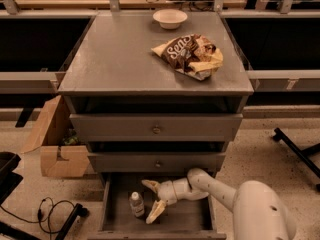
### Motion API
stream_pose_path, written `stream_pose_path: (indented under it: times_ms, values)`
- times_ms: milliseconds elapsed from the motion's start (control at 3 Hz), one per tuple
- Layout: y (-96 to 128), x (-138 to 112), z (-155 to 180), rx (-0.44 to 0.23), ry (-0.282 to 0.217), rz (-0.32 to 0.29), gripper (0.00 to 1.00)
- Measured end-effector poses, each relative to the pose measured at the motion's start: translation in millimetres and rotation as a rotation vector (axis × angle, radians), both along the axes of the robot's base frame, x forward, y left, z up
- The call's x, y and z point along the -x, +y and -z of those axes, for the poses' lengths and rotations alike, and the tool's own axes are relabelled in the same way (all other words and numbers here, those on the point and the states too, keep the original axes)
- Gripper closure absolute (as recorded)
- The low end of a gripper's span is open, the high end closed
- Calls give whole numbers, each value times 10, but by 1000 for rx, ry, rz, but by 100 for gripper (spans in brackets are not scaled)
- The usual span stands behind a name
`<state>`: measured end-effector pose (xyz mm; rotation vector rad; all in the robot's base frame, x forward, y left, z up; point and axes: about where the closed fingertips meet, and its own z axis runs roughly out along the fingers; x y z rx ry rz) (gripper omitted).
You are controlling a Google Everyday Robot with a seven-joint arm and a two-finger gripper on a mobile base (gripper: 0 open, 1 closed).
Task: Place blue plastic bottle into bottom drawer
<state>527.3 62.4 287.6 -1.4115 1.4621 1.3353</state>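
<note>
The blue plastic bottle (136, 204) stands upright on the floor of the open bottom drawer (117, 219), at its left side, white cap up. My gripper (152, 200) is inside the drawer just right of the bottle, with its two pale fingers spread wide apart and nothing between them. One fingertip (148, 184) points up-left, the other (152, 216) down-left. The bottle is apart from both fingers. My white arm (240, 199) reaches in from the lower right.
Two shut drawer fronts with round knobs (156, 130) sit above the open drawer. A chip bag (190, 54) and a white bowl (170, 18) lie on the cabinet top. A cardboard box (52, 139) stands at left, cables (50, 211) on the floor.
</note>
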Motion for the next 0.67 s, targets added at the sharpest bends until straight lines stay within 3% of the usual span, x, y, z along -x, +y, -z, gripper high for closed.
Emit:
stream_pose_path:
  times_ms: [333, 667]
  values:
    - [-382, 95, -571, 103, -57, 63, 0]
    - [-443, 282, -785, 144, -102, 147, 0]
